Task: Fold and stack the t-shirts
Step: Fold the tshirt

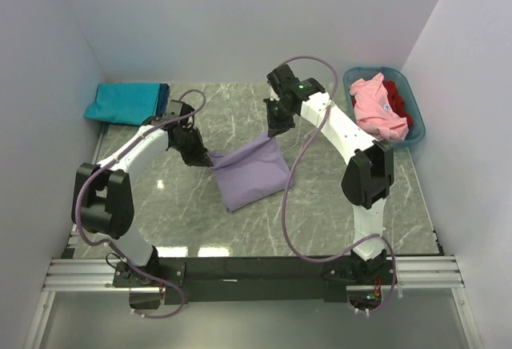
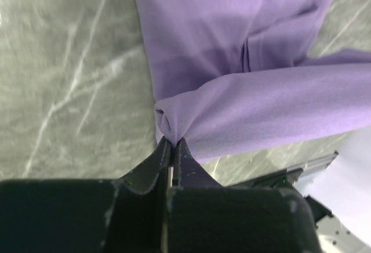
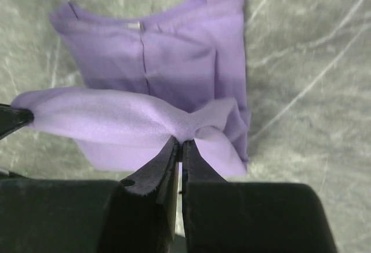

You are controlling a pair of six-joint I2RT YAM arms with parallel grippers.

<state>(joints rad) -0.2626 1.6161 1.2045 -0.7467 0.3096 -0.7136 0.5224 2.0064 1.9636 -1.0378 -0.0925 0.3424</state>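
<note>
Marble tabletop (image 1: pixel 320 205) is open on the near side and to the right of the lavender t-shirt (image 1: pixel 252 177). A folded teal t-shirt (image 1: pixel 120 102) fills the far-left corner, a basket (image 1: pixel 349 86) the far-right; walls (image 1: pixel 240 21) hem three sides.

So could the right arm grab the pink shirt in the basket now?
Probably not yet: the right gripper is shut on the purple shirt. The pink shirt lies uncovered, so after letting go, likely yes.

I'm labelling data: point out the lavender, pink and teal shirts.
lavender shirt (image 1: pixel 251 178): top view, middle of its flat part.
pink shirt (image 1: pixel 376 109): top view, middle of the cloth.
teal shirt (image 1: pixel 124 102): top view, middle of the cloth.
</note>
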